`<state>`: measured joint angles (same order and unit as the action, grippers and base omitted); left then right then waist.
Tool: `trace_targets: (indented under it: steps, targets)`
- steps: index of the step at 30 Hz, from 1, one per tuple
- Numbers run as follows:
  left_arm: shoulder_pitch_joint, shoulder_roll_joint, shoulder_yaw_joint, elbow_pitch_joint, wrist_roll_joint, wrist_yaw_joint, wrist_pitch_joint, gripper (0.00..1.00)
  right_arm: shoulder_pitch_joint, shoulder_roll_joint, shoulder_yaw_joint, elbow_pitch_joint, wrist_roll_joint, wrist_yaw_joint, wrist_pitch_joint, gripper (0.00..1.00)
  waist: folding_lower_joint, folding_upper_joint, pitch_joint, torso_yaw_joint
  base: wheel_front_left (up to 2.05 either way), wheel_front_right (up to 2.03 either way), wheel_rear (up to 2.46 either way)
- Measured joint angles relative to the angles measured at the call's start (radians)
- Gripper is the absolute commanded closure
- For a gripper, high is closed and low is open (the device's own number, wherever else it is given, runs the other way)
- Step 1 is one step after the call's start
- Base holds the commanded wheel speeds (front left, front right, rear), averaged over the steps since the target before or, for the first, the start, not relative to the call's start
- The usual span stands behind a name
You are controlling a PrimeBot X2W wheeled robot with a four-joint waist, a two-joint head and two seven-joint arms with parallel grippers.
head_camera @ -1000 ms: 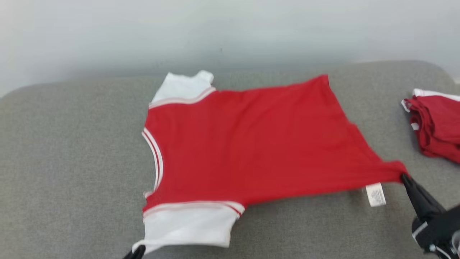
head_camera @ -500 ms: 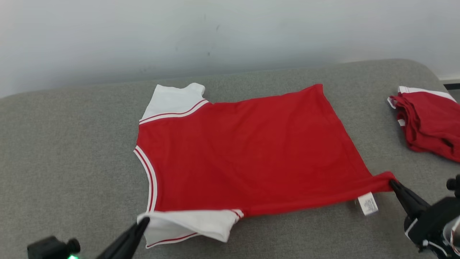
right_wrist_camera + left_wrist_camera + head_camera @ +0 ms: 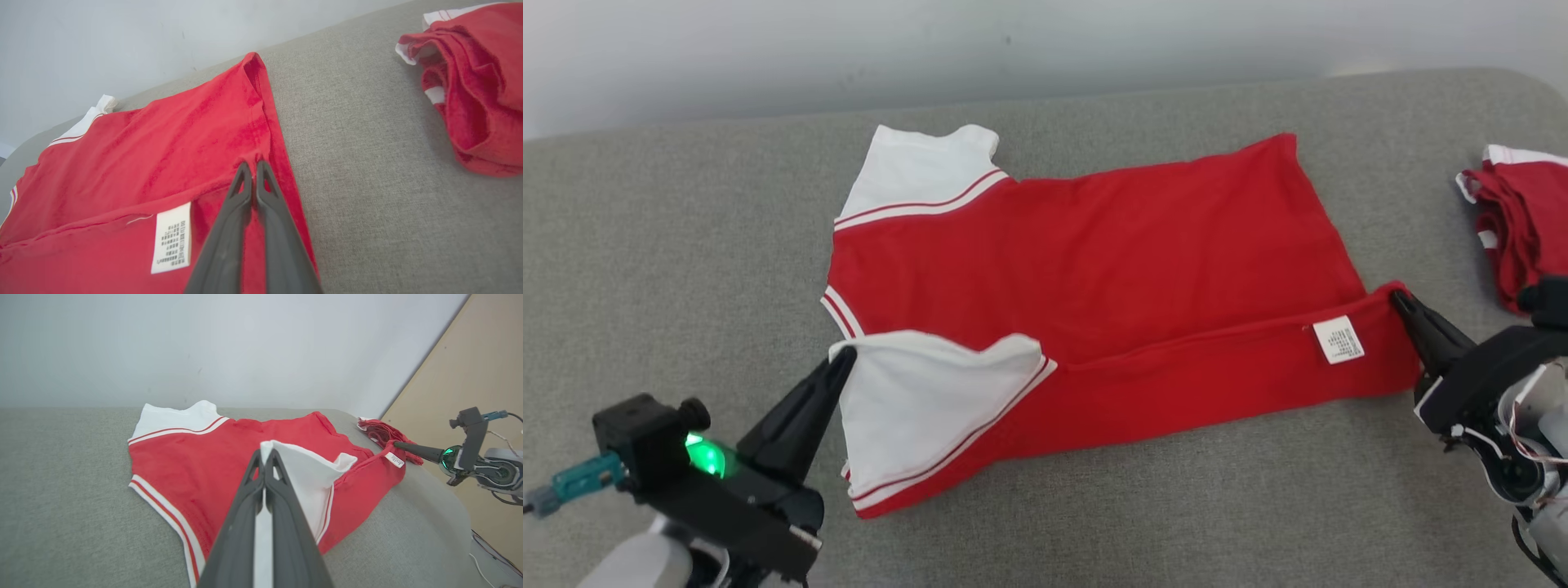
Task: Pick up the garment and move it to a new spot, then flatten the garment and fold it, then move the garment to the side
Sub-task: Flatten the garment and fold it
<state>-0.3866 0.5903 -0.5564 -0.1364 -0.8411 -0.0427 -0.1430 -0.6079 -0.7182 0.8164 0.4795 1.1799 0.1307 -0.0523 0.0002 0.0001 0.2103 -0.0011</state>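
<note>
Two corners of the red garment (image 3: 1094,245), spread on the grey cushion (image 3: 645,245), were pinched: the white sleeve (image 3: 923,392) by the closed left gripper (image 3: 848,353), the hem by the closed right gripper (image 3: 1395,296). A red pile (image 3: 1527,220) was seen further right, apart. The label (image 3: 171,239) was shown with its lines of print in the right wrist view.

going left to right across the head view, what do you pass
left gripper → folded-over white sleeve → red t-shirt → care label → right gripper → pile of red garments
</note>
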Motion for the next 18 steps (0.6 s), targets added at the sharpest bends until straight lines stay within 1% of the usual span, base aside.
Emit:
trace_targets:
  steps: [2, 6, 11, 14, 15, 16, 17, 18]
  targets:
    - [-0.034, -0.015, -0.001, 0.037, 0.0, -0.016, -0.01, 1.0, -0.026, 0.011, 0.01, 0.02, -0.009, 0.0, -0.001, 1.0, 0.0, 0.0, 0.019, 0.004, 0.0, 0.0, 0.0]
    - [-0.095, -0.028, -0.001, 0.106, 0.023, -0.035, -0.041, 1.0, -0.072, 0.028, 0.029, 0.049, -0.026, 0.0, -0.026, 1.0, 0.0, 0.0001, 0.054, 0.012, 0.0, 0.0, 0.0]
    - [-0.141, -0.038, -0.009, 0.175, 0.073, -0.045, -0.071, 1.0, -0.112, 0.037, 0.051, 0.087, -0.03, 0.0, -0.057, 1.0, 0.0, 0.0, 0.092, 0.017, 0.0, 0.0, 0.0]
    - [-0.163, -0.047, -0.02, 0.216, 0.088, -0.059, -0.087, 1.0, -0.131, 0.043, 0.068, 0.115, -0.031, 0.0, -0.071, 0.99, 0.0, 0.0001, 0.111, 0.019, 0.0, 0.0, 0.0]
    - [-0.171, -0.05, -0.028, 0.228, 0.093, -0.063, -0.089, 1.0, -0.137, 0.046, 0.075, 0.125, -0.031, 0.0, -0.073, 0.95, 0.0, 0.0001, 0.116, 0.019, 0.0, 0.0, 0.0]
    - [-0.179, -0.052, -0.033, 0.24, 0.103, -0.068, -0.094, 1.0, -0.142, 0.049, 0.079, 0.133, -0.031, 0.0, -0.08, 0.85, 0.0, 0.0001, 0.12, 0.019, 0.0, 0.0, 0.0]
    - [-0.188, -0.054, -0.037, 0.256, 0.108, -0.07, -0.096, 0.93, -0.147, 0.052, 0.084, 0.142, -0.03, 0.0, -0.083, 0.64, 0.0, 0.0001, 0.124, 0.018, 0.0, 0.0, 0.0]
    - [-0.195, -0.057, -0.038, 0.27, 0.114, -0.071, -0.098, 0.75, -0.15, 0.056, 0.091, 0.149, -0.029, 0.0, -0.089, 0.45, 0.0, 0.0001, 0.127, 0.018, 0.0, 0.0, 0.0]
